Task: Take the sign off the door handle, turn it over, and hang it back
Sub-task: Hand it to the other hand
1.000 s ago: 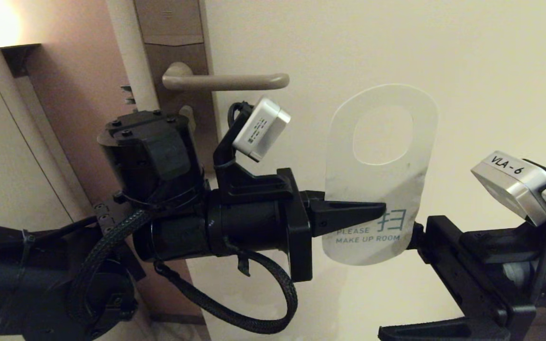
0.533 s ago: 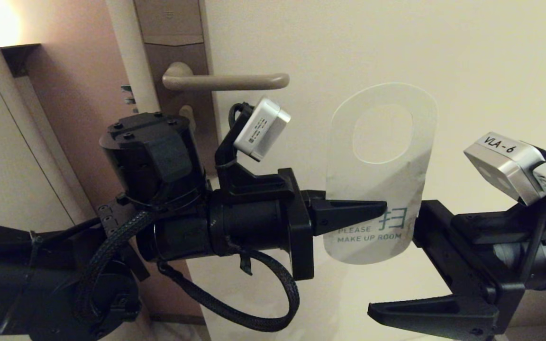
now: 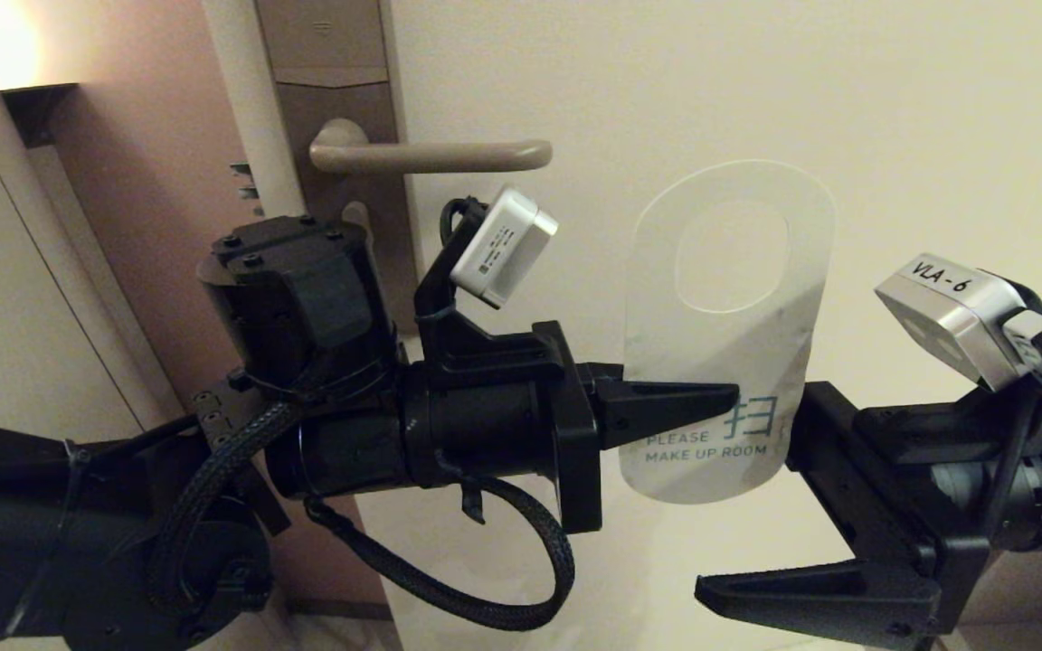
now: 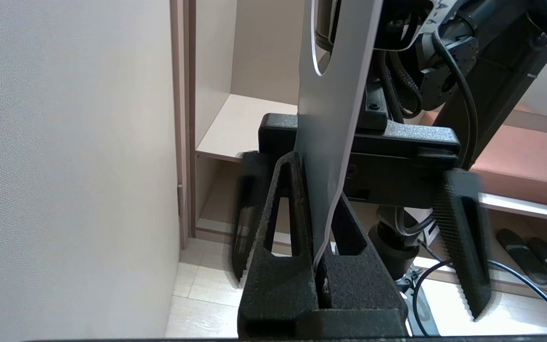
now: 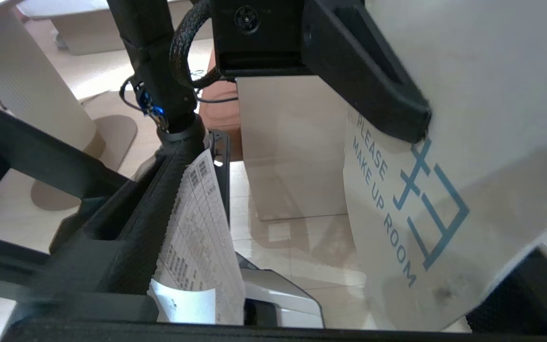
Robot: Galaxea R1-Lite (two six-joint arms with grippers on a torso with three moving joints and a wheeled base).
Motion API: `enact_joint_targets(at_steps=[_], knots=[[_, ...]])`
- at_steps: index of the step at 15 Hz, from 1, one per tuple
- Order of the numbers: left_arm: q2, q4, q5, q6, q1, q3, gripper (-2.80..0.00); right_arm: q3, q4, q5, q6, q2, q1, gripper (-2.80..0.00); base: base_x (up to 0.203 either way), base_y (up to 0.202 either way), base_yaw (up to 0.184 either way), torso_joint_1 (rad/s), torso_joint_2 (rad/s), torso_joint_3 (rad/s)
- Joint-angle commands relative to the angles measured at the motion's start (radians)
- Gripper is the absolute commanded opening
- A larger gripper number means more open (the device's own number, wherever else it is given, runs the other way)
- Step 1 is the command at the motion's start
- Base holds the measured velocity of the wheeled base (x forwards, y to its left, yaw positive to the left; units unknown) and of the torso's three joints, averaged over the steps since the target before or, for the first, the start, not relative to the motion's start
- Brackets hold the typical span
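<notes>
- Background: plain cream door face fills centre and right of the head view; brownish wall and a lit sconce point(image 3: 10, 68) sit in the upper left corner.
- Upper left of centre: door handle point(image 3: 431, 155), a matte beige lever with rounded tip, lies horizontal on a tall brown lock plate point(image 3: 340, 90). Tip points toward frame right. Nothing hangs on it.
- Centre left: left gripper point(image 3: 711, 398) reaches in level from frame left, jaws clenched on the sign's lower part, just above the printed words. The left wrist view shows the card pinched edge-on between the two black ribbed fingers point(image 4: 283, 223).
- Centre right: the sign point(image 3: 729, 334), a flat, thin, smooth card with rounded ends, stands upright, long axis vertical, oval hole at the top. White "PLEASE MAKE UP ROOM" face is toward the head camera. It is below and to the right of the lever tip, apart from it.
- Key relation: the hole is on the lever tip's open side, so I judge that the left arm, the nearer one and the one holding, must carry the card up and toward frame left to thread it.
- Lower right: right gripper point(image 3: 792, 506) has its jaws spread wide, straddling the card's lower right edge; one finger point(image 3: 792, 588) is below the card, holding nothing.
</notes>
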Motion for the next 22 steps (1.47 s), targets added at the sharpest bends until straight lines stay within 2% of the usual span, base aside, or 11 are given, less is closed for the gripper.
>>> enact_joint_targets(at_steps=[1,20,21,22], knots=[[0.001,-0.005,-0.003,0.0,0.0,-0.002,-2.8,-0.004,-0.004,0.006,0.0,0.002,0.0,-2.8,0.0,0.0,0.0,0.0,0.0,0.0],[0.001,-0.012,-0.003,0.0,-0.028,0.001,-2.8,0.014,-0.004,0.005,0.0,-0.023,0.001,-2.8,0.0,0.0,0.0,0.0,0.0,0.0],[0.001,-0.017,-0.003,0.0,-0.028,0.001,0.0,0.016,-0.004,0.004,0.0,-0.024,0.001,-2.8,0.0,0.0,0.0,0.0,0.0,0.0],[0.003,-0.017,-0.003,0.0,-0.028,0.002,0.0,0.016,-0.004,0.004,0.0,-0.027,0.001,-2.8,0.0,0.0,0.0,0.0,0.0,0.0]])
